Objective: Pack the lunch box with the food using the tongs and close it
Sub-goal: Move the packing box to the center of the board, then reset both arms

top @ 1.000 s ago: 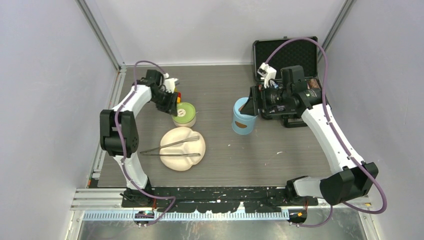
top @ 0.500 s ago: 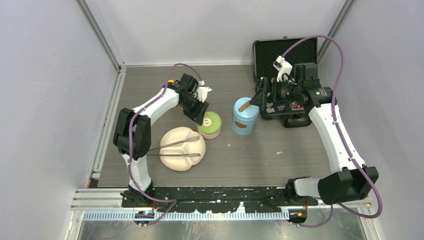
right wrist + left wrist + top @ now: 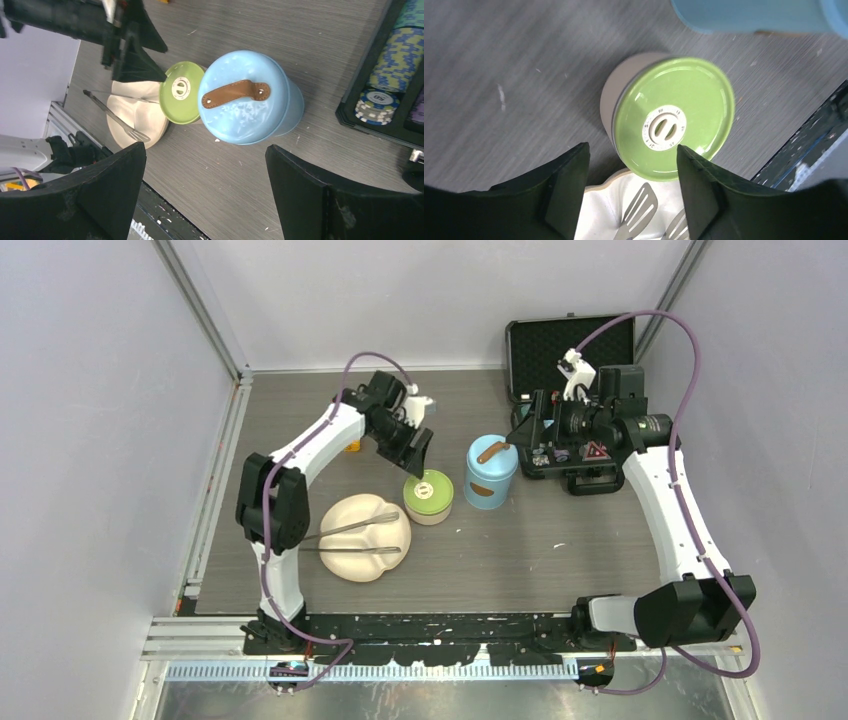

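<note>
The lunch box [image 3: 491,472], a light-blue canister, stands mid-table with its blue lid and brown handle [image 3: 235,93] on. Its small bowl with the green lid [image 3: 428,494] sits just left of it, touching the cream plate's edge. My left gripper [image 3: 415,443] hovers open above and behind this bowl; in the left wrist view the green lid [image 3: 671,125] lies beyond the open gripper [image 3: 631,165], untouched. The tongs [image 3: 345,540] lie across the cream plate [image 3: 365,570]. My right gripper [image 3: 528,436] is wide open, right of the canister, holding nothing. A small yellow food piece [image 3: 352,447] peeks out by the left arm.
A black case [image 3: 570,340] stands open at the back right, holding stacks of poker chips [image 3: 395,70]. Grey walls and metal rails close in the table on both sides. The arm bases sit at the near edge.
The left gripper carried the green-lidded bowl rightward to beside the canister, let it go and lifted off open. The right gripper drew back to the right, away from the canister.
</note>
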`<state>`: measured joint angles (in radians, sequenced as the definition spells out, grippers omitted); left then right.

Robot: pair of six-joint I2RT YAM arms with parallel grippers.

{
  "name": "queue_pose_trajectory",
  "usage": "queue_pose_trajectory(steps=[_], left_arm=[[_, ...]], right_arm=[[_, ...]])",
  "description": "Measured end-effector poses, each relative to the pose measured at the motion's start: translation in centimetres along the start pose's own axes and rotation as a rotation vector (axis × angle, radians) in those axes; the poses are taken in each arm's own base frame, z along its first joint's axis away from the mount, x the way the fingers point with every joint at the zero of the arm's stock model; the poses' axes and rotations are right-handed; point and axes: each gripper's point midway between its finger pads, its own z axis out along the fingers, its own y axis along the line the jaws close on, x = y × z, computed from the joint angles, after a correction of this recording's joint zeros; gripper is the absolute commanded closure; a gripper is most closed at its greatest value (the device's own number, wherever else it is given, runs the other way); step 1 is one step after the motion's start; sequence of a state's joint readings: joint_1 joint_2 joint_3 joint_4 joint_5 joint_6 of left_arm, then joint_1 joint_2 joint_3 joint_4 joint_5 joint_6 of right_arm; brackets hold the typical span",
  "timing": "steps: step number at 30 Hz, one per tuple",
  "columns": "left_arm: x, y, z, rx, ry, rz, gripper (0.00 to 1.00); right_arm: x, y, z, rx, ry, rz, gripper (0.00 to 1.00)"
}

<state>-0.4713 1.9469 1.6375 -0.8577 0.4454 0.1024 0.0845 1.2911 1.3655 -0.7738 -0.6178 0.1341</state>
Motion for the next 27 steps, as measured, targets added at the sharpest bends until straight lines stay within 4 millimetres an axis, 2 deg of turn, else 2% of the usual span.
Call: queue_pose_trajectory(steps=[1,2,3,6,10,14,16,18,20,21,24,27], left_arm=[[-0.7,0.1,-0.6,0.000,-0.018,0.001,0.21],[-1.7,0.2,-1.4,0.000,-0.044,-0.004,0.09],[-2.6,0.4,-2.2,-0.003,-0.071,-0.007,0.02],[-4.9,2.2,-5.8,-0.034,-0.162,-0.032,0.00],[-6.7,6.3,-13.5,-0.131,-0.316,-0.088,0.00],[-5.8,10.2,-21.6,-0.247,-0.459,-0.164,0.00],[-4.2,12.5,-25.3,-0.320,-0.512,-0.222,0.00],[-2.2,14.7,-27.8,-0.381,-0.542,-0.282,0.00],[0.3,16.7,-28.7,-0.421,-0.534,-0.340,0.00],[1.5,17.5,-28.5,-0.428,-0.518,-0.368,0.00],[5.7,19.2,-25.3,-0.406,-0.430,-0.470,0.00],[9.6,19.7,-21.8,-0.374,-0.336,-0.552,0.00]], right_arm=[[-0.1,-0.3,-0.1,0.005,-0.004,0.005,0.05],[-0.2,-0.5,-0.3,0.011,-0.008,0.009,0.04],[-0.4,-0.8,-0.5,0.018,-0.013,0.017,0.04],[-1.9,-1.7,-1.5,0.041,-0.049,0.029,0.03],[-4.8,-4.0,-3.4,0.088,-0.129,0.050,0.03],[-6.8,-7.1,-5.2,0.142,-0.183,0.073,0.03],[-7.3,-9.1,-5.9,0.176,-0.193,0.085,0.03],[-7.2,-11.0,-6.1,0.203,-0.186,0.101,0.03],[-6.5,-13.0,-6.1,0.231,-0.164,0.122,0.03],[-6.2,-13.7,-6.0,0.240,-0.153,0.130,0.03],[-4.4,-16.1,-5.5,0.271,-0.108,0.159,0.03],[-2.1,-18.0,-4.7,0.294,-0.046,0.194,0.03]])
